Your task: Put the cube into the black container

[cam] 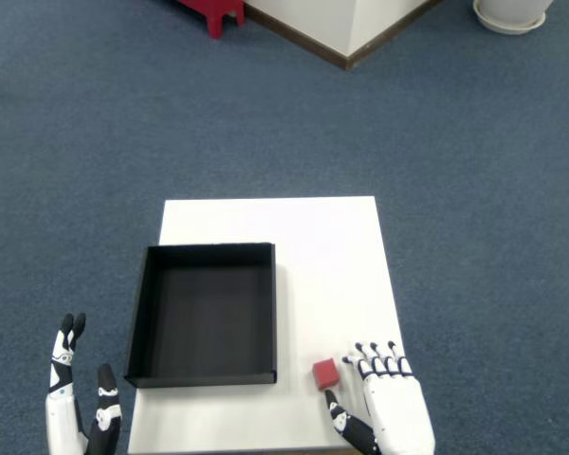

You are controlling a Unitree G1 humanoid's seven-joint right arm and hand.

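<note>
Head view: red cube [325,373] sits on the white worktop [313,237], just right of the black container's [206,315] near right corner, outside it. Right robot hand [387,398] is released, fingers spread, holding nothing, fingertips just beside the cube, thumb [346,428] swung out below it. Contact unclear. Grasp step: best to bring thumb and fingers onto opposite cube faces, pinch square, lift clear of the container wall before moving left. Left hand [76,403] idle off the worktop.
</note>
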